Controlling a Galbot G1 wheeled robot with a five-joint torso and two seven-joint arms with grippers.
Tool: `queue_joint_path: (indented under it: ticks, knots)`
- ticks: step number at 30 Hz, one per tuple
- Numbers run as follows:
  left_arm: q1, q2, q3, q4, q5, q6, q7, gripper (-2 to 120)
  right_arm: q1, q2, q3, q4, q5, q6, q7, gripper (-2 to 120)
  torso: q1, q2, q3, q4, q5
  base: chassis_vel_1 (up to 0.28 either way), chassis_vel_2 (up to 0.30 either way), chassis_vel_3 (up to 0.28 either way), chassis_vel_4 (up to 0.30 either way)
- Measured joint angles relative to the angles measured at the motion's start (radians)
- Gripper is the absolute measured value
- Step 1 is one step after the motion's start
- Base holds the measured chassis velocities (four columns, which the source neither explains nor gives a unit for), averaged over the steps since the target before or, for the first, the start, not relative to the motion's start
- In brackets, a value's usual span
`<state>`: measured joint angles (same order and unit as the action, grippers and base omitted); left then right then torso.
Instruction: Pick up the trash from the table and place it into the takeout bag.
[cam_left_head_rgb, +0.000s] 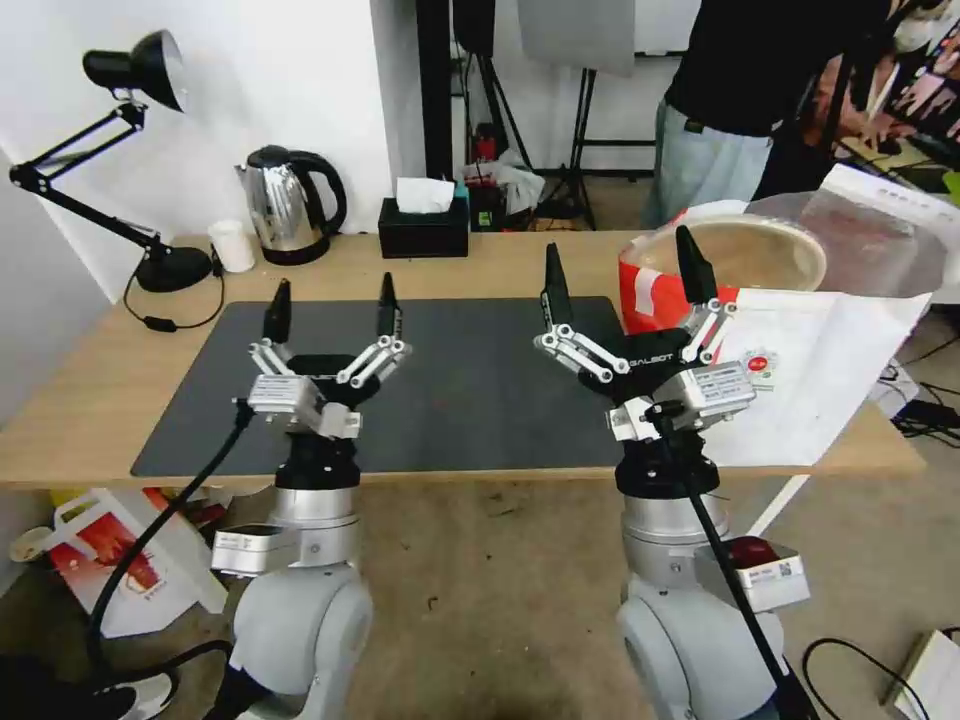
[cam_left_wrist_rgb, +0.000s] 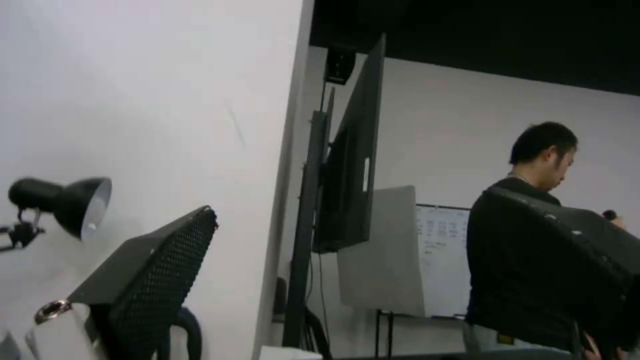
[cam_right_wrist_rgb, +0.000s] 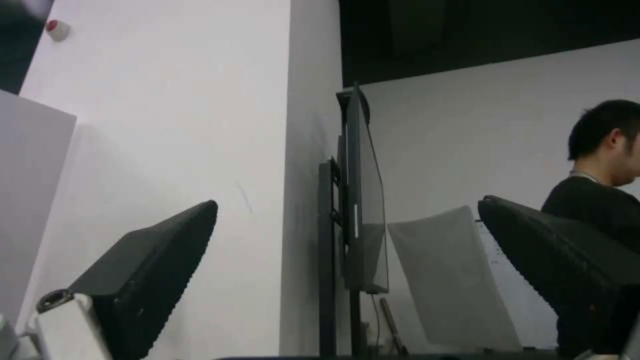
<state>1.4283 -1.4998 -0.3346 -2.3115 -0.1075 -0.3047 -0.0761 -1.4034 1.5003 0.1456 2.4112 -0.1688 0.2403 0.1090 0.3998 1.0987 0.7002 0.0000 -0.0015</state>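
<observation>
The takeout bag (cam_left_head_rgb: 820, 370), white and red with a silver foil lining and a small round red logo, stands at the right end of the table (cam_left_head_rgb: 90, 400). A round beige translucent lid (cam_left_head_rgb: 765, 252), part of the trash, rests in the bag's open mouth. My right gripper (cam_left_head_rgb: 618, 242) points upward just left of the bag, open and holding nothing. My left gripper (cam_left_head_rgb: 335, 285) is raised over the left half of the dark mat (cam_left_head_rgb: 470, 390), also open and holding nothing. In the wrist views, the left gripper's fingers (cam_left_wrist_rgb: 153, 280) and the right gripper's fingers (cam_right_wrist_rgb: 147, 260) stand spread apart against the room's wall.
Along the table's far edge are a black desk lamp (cam_left_head_rgb: 140, 90), a small white cup (cam_left_head_rgb: 233, 246), a steel kettle (cam_left_head_rgb: 288, 205) and a black tissue box (cam_left_head_rgb: 424, 222). A smaller printed bag (cam_left_head_rgb: 105, 560) lies on the floor at left. A person (cam_left_head_rgb: 750, 100) stands behind the table.
</observation>
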Motion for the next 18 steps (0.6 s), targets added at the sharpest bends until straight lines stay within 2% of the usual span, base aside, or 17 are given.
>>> queue_joint_path:
  ticks: [11, 18]
  knots:
    - [-0.036, 0.047, -0.031, -0.025, -0.038, 0.02, -0.007, 100, -0.019, 0.042, -0.018, -0.014, -0.03, 0.03, 0.001, 100, 0.0, 0.0, 0.0, 0.0, 0.0, 0.0, 0.0, 0.0, 0.0]
    - [-0.032, 0.047, -0.039, -0.035, -0.044, 0.021, -0.009, 100, -0.021, 0.05, -0.019, -0.015, -0.032, 0.051, 0.001, 100, 0.0, 0.0, 0.0, 0.0, -0.0001, 0.0, 0.0, 0.0, 0.0]
